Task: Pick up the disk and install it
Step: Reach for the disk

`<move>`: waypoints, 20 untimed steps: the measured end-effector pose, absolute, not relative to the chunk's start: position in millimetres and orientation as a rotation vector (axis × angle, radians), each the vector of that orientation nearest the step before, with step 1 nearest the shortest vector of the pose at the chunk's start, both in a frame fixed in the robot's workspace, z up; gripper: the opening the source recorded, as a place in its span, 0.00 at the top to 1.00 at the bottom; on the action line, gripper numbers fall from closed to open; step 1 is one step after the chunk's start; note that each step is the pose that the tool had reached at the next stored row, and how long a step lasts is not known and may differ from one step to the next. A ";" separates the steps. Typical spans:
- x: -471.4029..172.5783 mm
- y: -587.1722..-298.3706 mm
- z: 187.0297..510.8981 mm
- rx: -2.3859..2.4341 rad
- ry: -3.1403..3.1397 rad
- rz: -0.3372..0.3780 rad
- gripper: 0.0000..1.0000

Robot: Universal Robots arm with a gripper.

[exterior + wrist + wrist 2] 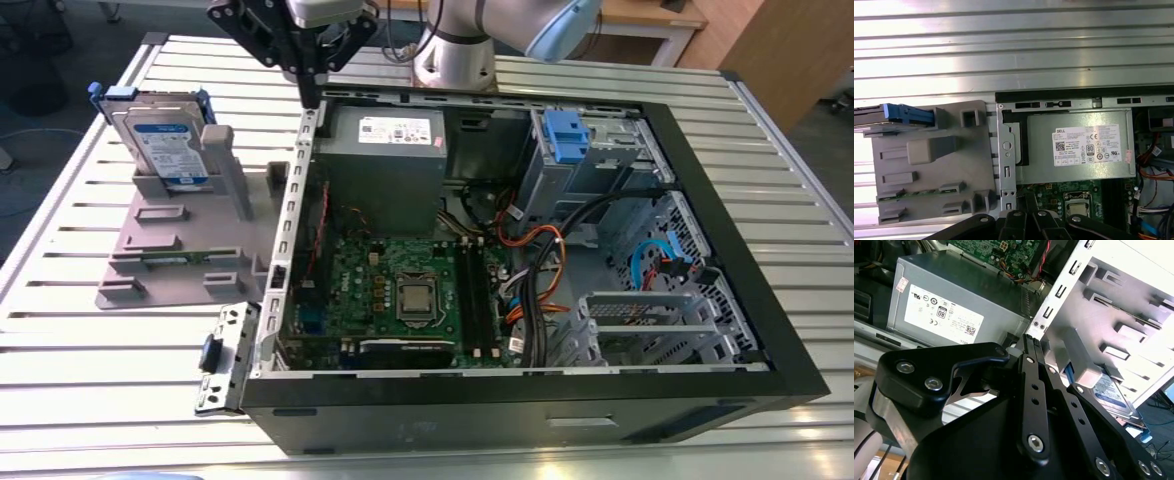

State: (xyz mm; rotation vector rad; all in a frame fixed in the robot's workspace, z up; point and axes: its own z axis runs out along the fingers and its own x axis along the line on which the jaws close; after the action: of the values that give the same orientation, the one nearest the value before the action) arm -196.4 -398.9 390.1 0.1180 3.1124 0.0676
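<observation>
The disk (166, 140) stands on edge in a grey holder (174, 250) at the exterior view's left, outside the open computer case (747, 300). It is silver-grey with a white and blue label and a blue bracket. The second wrist view shows the disk (1111, 395) beyond the case wall, and the first wrist view shows the disk (904, 114) edge-on. My gripper (310, 92) hangs above the case's back corner, between the disk and the power supply. In the second wrist view my gripper (1031, 340) has its fingers closed together with nothing held.
Inside the case lie a grey power supply box (384, 150) with a white sticker, a green motherboard (400, 290), bundled cables (534, 270) and a blue clip (566, 135) at the drive bay. The case stands on a slatted metal table (80, 380).
</observation>
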 end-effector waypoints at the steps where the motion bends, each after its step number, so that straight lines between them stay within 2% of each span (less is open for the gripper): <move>1: -196.7 -398.9 390.1 0.118 3.112 0.068 0.89; 20: -202.2 -398.9 389.5 0.118 3.112 0.068 0.89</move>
State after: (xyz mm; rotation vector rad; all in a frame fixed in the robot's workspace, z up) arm -202.2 -398.9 389.5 0.1180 3.1124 0.0676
